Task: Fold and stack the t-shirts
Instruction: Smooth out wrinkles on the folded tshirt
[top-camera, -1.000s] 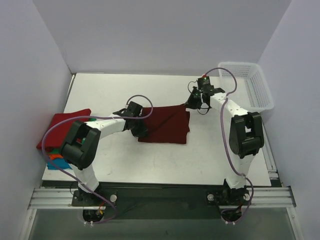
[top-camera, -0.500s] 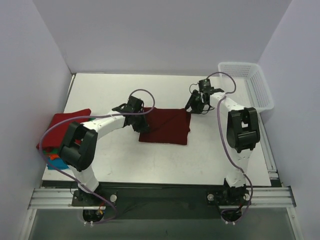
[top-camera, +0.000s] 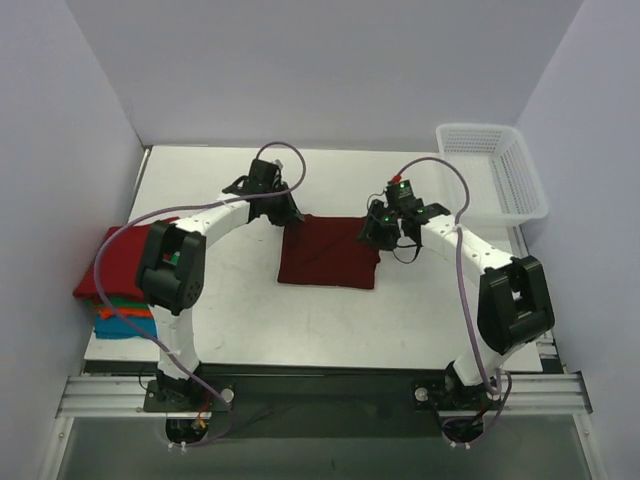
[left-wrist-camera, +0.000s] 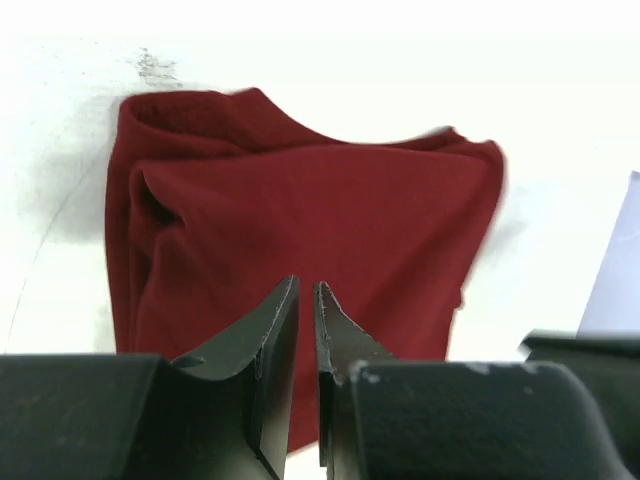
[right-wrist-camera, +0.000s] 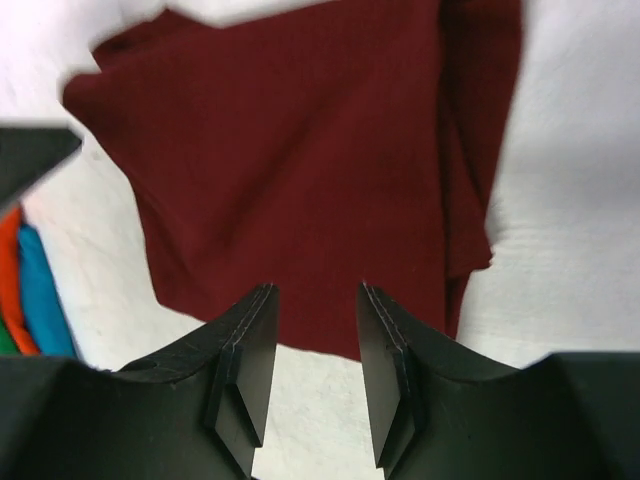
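The folded maroon t-shirt (top-camera: 328, 252) lies flat on the desk (top-camera: 400, 310), flanked by the left pincer (top-camera: 285, 212), together and empty, at its far corner and the right pincer (top-camera: 375, 228), apart, at its right edge, likely readying transfer to the stack (top-camera: 118, 285) well to its left.

The maroon t-shirt (top-camera: 328, 252) is soft, matt, gently creased cloth, the table (top-camera: 190, 175) a smooth matt white surface with a faint grey scuff, the basket (top-camera: 530, 190) white plastic mesh, and the right gripper (right-wrist-camera: 315, 292) matt black with finely ridged fingers.
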